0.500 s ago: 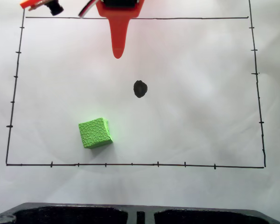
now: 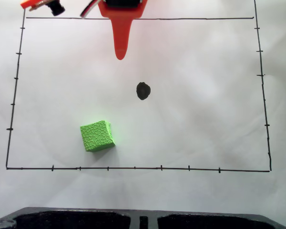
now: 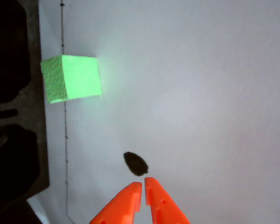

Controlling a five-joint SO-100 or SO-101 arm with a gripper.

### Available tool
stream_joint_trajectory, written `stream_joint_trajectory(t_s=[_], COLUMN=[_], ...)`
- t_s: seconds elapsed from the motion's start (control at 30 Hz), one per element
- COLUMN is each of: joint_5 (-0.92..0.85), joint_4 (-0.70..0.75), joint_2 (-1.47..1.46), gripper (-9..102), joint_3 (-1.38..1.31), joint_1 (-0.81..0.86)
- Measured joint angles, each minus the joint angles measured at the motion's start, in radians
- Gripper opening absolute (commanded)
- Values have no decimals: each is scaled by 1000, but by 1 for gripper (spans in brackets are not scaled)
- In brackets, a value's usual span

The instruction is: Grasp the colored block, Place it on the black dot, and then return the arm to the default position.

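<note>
One green block (image 2: pixel 97 136) sits well apart from the black dot (image 2: pixel 143 90), ungrasped, the tool (image 3: pixel 143 185) pressed together, seemingly at rest.

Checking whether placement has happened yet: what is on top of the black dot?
Nothing. The black dot lies bare on the white paper, fully visible. The green block sits apart from it, near the drawn border line. The gripper hangs near the dot, jaws closed and empty.
</note>
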Motion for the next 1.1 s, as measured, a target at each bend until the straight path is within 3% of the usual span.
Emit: stream_joint_trajectory(t_s=[0.5, 1.1], joint_5=[-92, -192], joint_4=[-49, -18], joint_2=[-130, -785], gripper=[0, 0], joint_3=[-34, -647], joint_1=[-41, 31])
